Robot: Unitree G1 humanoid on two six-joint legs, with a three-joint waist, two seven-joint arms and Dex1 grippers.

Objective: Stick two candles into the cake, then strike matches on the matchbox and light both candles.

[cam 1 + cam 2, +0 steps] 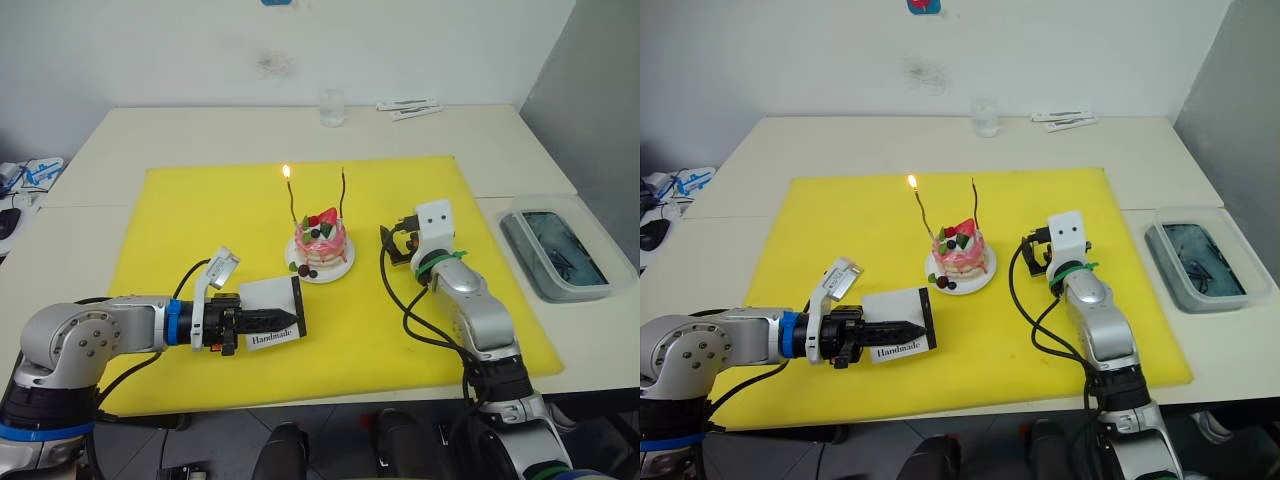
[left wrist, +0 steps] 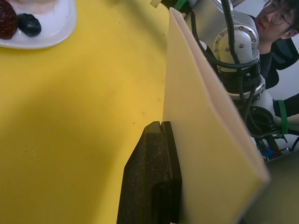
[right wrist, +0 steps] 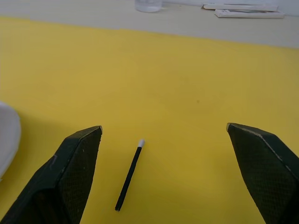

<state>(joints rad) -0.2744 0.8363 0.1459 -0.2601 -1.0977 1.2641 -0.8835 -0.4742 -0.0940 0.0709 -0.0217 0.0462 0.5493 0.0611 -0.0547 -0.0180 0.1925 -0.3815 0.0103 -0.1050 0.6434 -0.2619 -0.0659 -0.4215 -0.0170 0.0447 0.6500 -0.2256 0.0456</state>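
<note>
1. two candles stand upright in the cake (image 1: 321, 243), which sits on its white plate (image 1: 340, 272) near the middle of the yellow mat (image 1: 200, 220); the sticking-in step looks done
2. one candle is lit: the left candle (image 1: 290, 200) carries a small flame at its tip, while the right candle (image 1: 343, 192) shows no flame, so by my reading half the lighting is left
3. one match (image 3: 129, 174) lies flat on the mat between the right gripper's fingers, pale head pointing away from the wrist, touching neither finger; i count only this one match
4. one matchbox (image 1: 274, 313), white with "handmade" on it, is held on edge in front of the cake towards the mat's near edge, its black striking strip (image 1: 297, 305) facing the cake's side
5. the left gripper (image 1: 262, 319) is pinching the matchbox, its fingers pressed onto the box's face
6. the right gripper (image 3: 164, 175) hangs over the mat just right of the plate, fingers spread wide around the match, gripping nothing
7. what remains, as i judge it: pick up this match, strike it on the strip, light the right candle
8. beyond the mat: one clear glass (image 1: 331, 106) at the table's far edge and one lidded tray (image 1: 566, 248) by the right edge
</note>
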